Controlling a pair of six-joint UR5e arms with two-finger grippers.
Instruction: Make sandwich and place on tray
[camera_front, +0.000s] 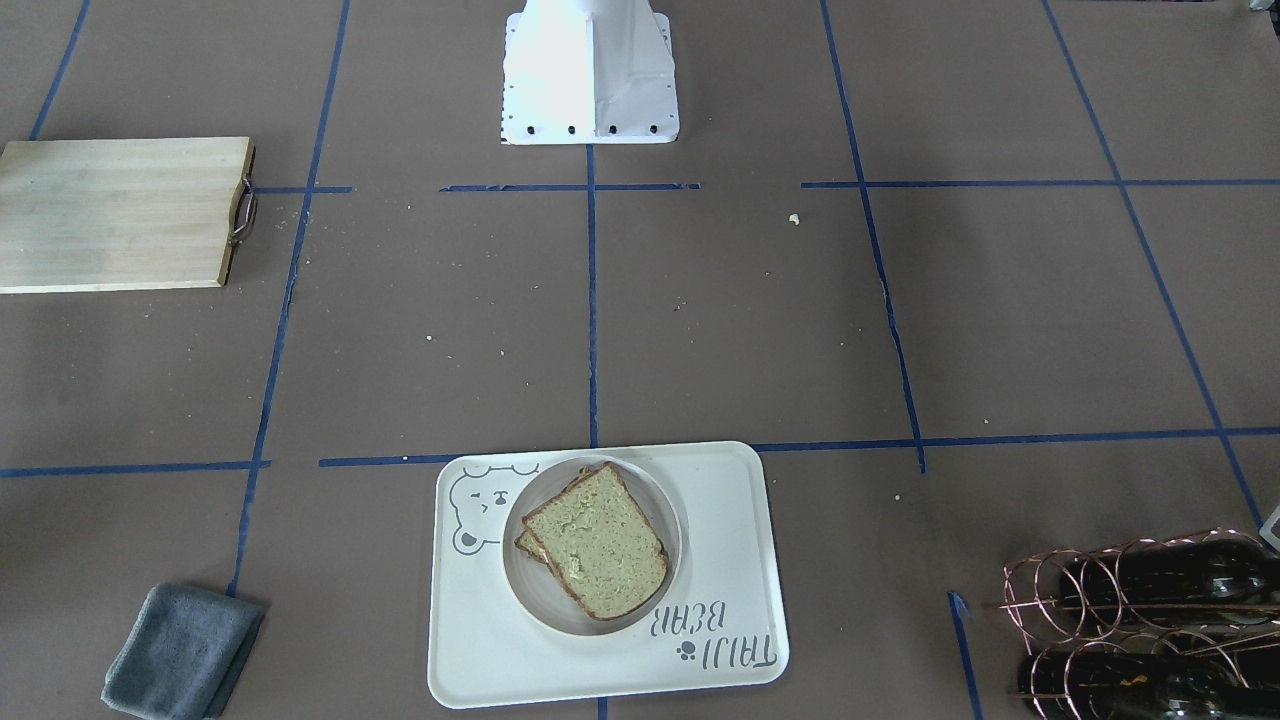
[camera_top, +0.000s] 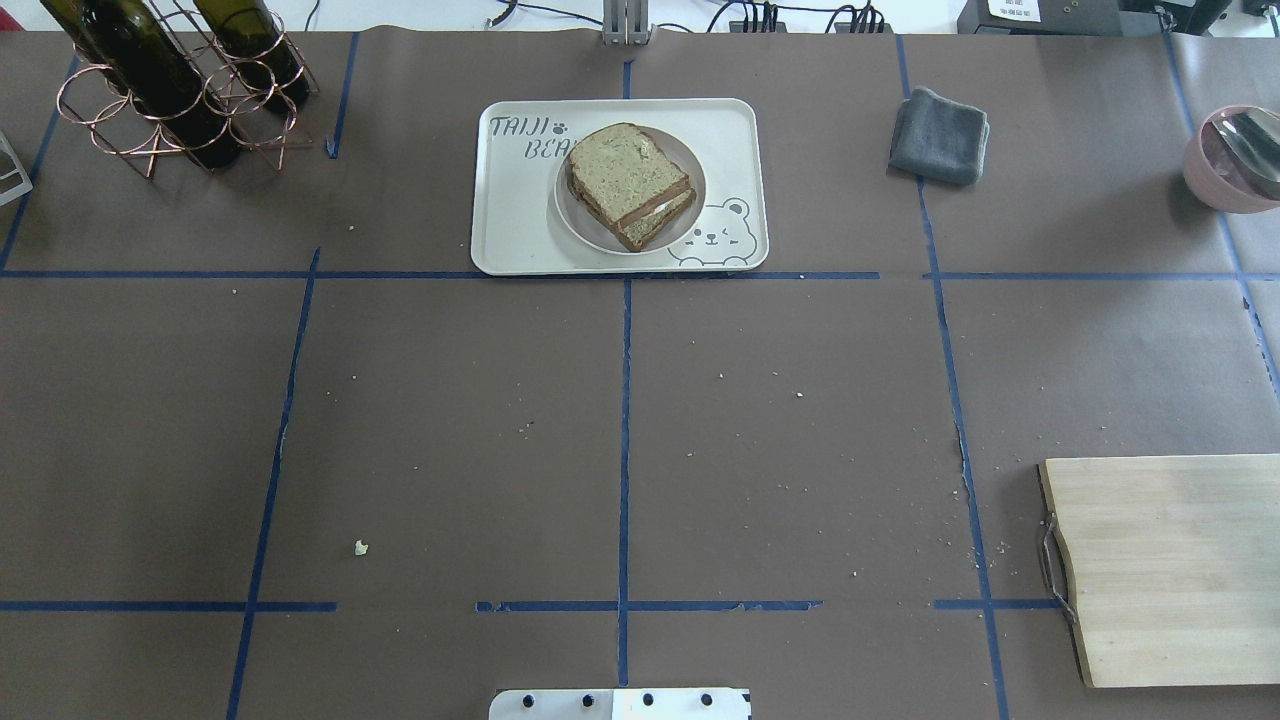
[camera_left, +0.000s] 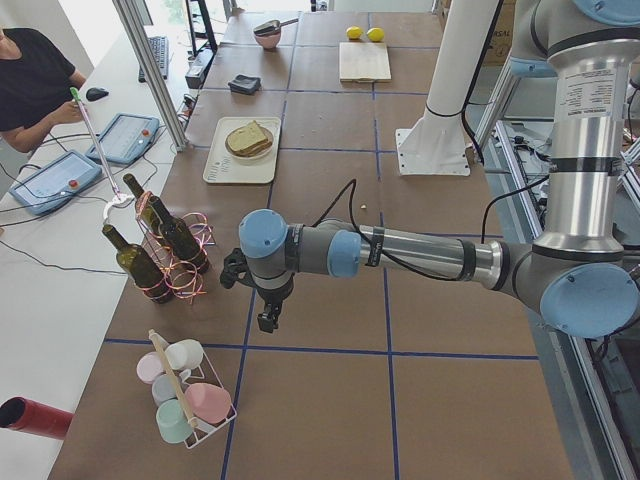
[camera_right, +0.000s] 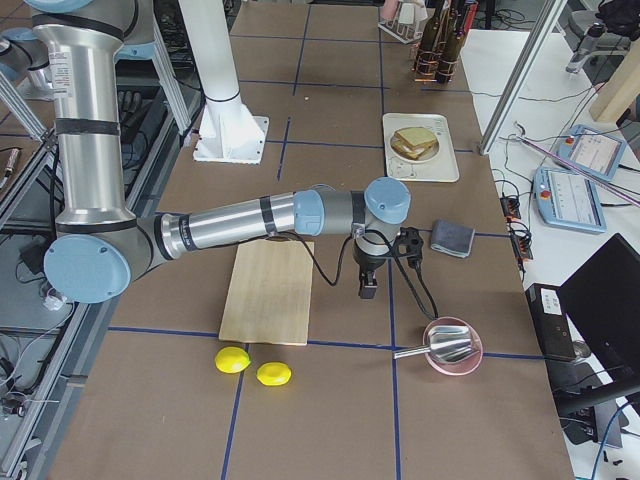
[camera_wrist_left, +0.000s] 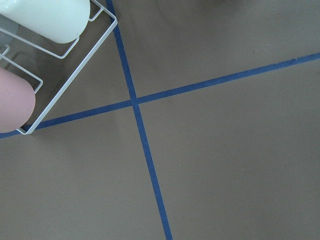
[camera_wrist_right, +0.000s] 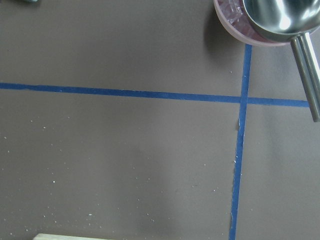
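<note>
The sandwich (camera_front: 597, 543), two greenish-beige slices with brown crust stacked slightly askew, lies on the round off-white plate (camera_front: 522, 588). The plate stands on the cream bear tray (camera_front: 720, 510) at the table's far middle. They also show in the overhead view: sandwich (camera_top: 625, 175), tray (camera_top: 510, 225). The egg is hidden between the slices. My left gripper (camera_left: 268, 318) hangs high over bare table near the bottle rack, far from the tray. My right gripper (camera_right: 367, 290) hangs beside the cutting board. Both show only in side views, so I cannot tell open or shut.
The wooden cutting board (camera_top: 1170, 565) lies at the near right. A grey cloth (camera_top: 940, 135) lies right of the tray. A copper rack with wine bottles (camera_top: 170, 85) stands far left. A pink bowl with a metal scoop (camera_top: 1235, 155) is far right. A cup rack (camera_left: 185, 395) stands near the left gripper.
</note>
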